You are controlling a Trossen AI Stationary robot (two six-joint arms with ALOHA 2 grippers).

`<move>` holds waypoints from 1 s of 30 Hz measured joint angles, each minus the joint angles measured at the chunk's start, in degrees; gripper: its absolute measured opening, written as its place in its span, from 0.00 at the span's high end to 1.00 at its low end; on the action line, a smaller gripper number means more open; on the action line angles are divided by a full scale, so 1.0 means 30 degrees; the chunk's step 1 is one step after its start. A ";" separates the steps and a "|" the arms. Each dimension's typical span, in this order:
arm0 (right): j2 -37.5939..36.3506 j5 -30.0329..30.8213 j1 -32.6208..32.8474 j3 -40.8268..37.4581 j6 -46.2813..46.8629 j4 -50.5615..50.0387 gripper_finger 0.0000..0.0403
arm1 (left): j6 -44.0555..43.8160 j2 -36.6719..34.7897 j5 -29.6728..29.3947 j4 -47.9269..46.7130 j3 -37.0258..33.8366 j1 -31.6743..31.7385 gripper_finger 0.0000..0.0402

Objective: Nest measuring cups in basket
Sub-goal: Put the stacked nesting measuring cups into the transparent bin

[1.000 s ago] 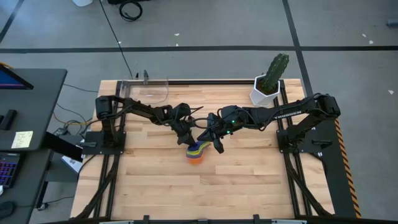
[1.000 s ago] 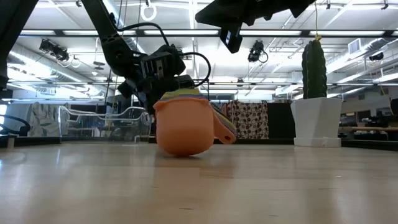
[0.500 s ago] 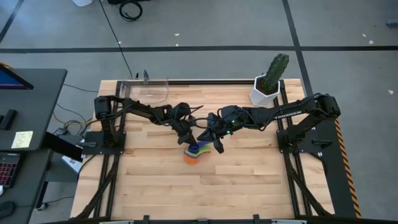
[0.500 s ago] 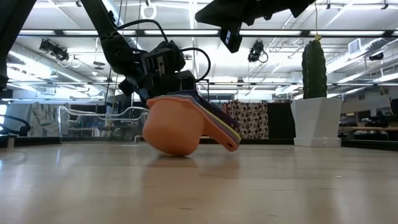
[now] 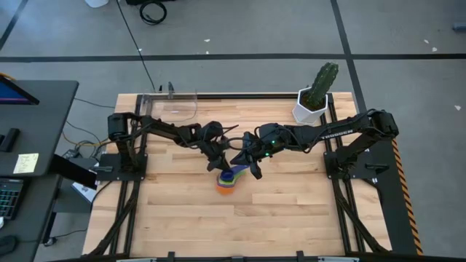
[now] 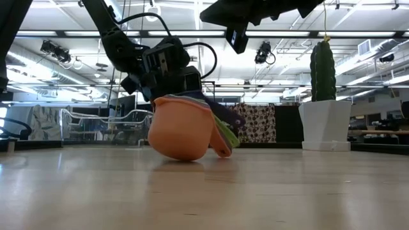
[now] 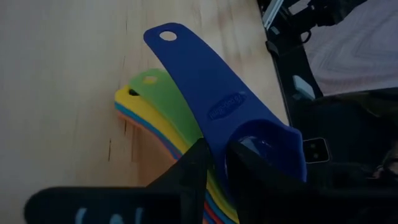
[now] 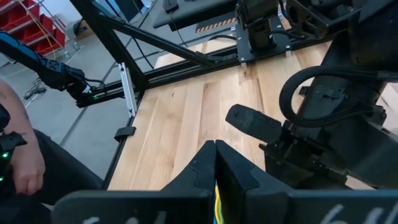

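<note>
The measuring cups [image 5: 227, 179] are nested in one stack at the table's middle. The orange cup [image 6: 181, 134] is outermost and the dark blue cup [image 7: 268, 149] innermost. Their handles [image 6: 222, 131] fan out and slope down. My left gripper [image 7: 216, 155] [image 5: 220, 166] is shut on the stack's upper rim. My right gripper [image 5: 256, 173] [image 6: 238, 39] hangs shut above the stack and touches nothing. The clear basket [image 5: 177, 106] stands at the far left of the table. My left gripper pinches the stack's rim where the dark blue handle's root [image 7: 219, 134] joins its bowl. One finger [image 7: 261, 171] is on the bowl side and the other [image 7: 189, 171] outside the stacked walls. The fingers slant down from the table's left. The stack leans, with the orange cup's round underside [image 6: 182, 155] on the table.
A white pot with a green cactus [image 5: 313, 102] [image 6: 324, 121] stands at the far right corner. Bare wooden tabletop [image 5: 240, 218] lies on the near side of the stack. A person's arm [image 8: 18, 158] shows beyond the table's edge.
The stack has tipped over on the orange cup's round underside, and its handles have swung down toward the table. It has also shifted a little toward the table's left. My left gripper has stayed on the rim and risen slightly with it.
</note>
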 joint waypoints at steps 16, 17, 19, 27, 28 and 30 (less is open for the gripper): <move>0.0000 0.0000 0.0006 0.0000 0.0000 0.0235 0.96 | 0.0707 -0.0962 -0.2015 -0.0836 -0.0015 -0.0740 0.84; 0.0000 0.0000 0.0006 0.0000 0.0000 0.0264 0.96 | 0.0685 -0.0962 -0.2029 -0.0894 -0.0015 -0.0742 0.84; 0.0000 0.0000 -0.0001 0.0000 0.0000 0.0270 0.96 | 0.0674 -0.0962 -0.2058 -0.0962 -0.0015 -0.0752 0.84; 0.0000 0.0000 -0.0001 0.0000 -0.0001 0.0270 0.96 | 0.0275 -0.0991 -0.2066 -0.0939 -0.0015 -0.0771 0.84; 0.0000 0.0000 0.0006 0.0000 0.0000 0.0270 0.96 | 0.0275 -0.0991 -0.2066 -0.0942 -0.0015 -0.0771 0.84; 0.0000 0.0000 -0.0001 0.0000 -0.0003 0.0277 0.96 | 0.0162 -0.0991 -0.2078 -0.0926 -0.0015 -0.0771 0.84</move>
